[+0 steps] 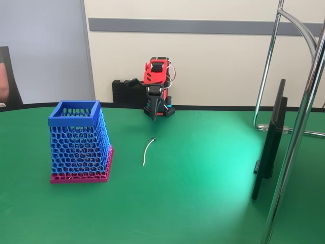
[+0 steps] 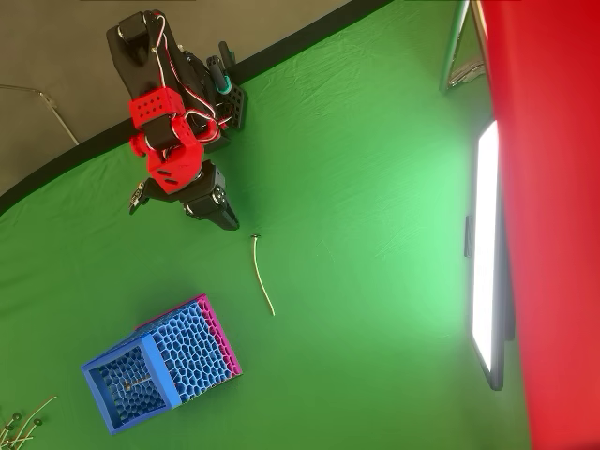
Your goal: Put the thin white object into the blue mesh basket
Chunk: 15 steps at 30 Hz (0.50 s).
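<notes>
So the red-and-black two-finger gripper (image 1: 154, 113) is hanging near the arm's base at the back of the green cloth-covered table (image 1: 203, 203), pointing down. Honestly can't tell if its fingers are spread or pressed together, they just read as one dark wedge in both views. It isn't holding anything.

The thin, slightly curved white strand with the tiny dark tip (image 1: 148, 151) is lying flat on the table in front of the gripper, well apart from the tall blue honeycomb-mesh basket with the square rim and pink base (image 1: 77, 147).

Probably the trick here is coming down with the fingers straddling the strand crosswise near its middle, low enough to touch the cloth, since something that thin will slip out easily.

In the overhead view the basket (image 2: 127, 356) seems to have something small and thin at the bottom, too tiny to identify.
</notes>
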Tool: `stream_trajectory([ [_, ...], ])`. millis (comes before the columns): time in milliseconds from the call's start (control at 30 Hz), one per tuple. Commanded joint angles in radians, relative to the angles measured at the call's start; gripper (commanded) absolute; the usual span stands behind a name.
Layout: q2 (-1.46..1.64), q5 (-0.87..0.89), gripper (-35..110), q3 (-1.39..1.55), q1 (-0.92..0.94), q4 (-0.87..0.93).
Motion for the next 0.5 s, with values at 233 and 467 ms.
stream_trajectory([
  [233,-0.232,-0.025,1,-0.282,0.040,0.156],
  [467,-0.416,-0.127,1,-0.482,0.081,0.210],
])
